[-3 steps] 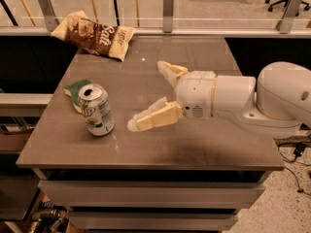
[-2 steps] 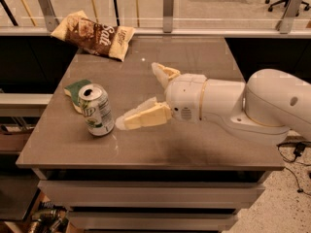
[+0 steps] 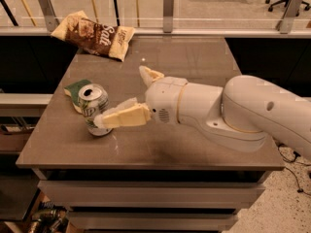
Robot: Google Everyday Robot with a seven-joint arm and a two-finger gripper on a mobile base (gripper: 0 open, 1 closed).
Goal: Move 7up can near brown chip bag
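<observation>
The 7up can (image 3: pixel 92 105) stands upright on the left part of the grey table (image 3: pixel 194 72), silver-white with green lettering. The brown chip bag (image 3: pixel 95 33) lies at the table's far left corner, well behind the can. My gripper (image 3: pixel 121 97) is open just right of the can. Its near finger (image 3: pixel 121 117) reaches across the front of the can's lower right side. Its far finger (image 3: pixel 148 75) points up behind, apart from the can. The can is not lifted.
A green-and-cream sponge (image 3: pixel 74 90) lies right behind and left of the can, touching or nearly touching it. A railing with metal posts (image 3: pixel 167 8) runs behind the table. The table's left edge is close to the can.
My arm has moved left toward the can. The near finger, which was apart from the can, now overlaps its front. The can and bag have not moved.
</observation>
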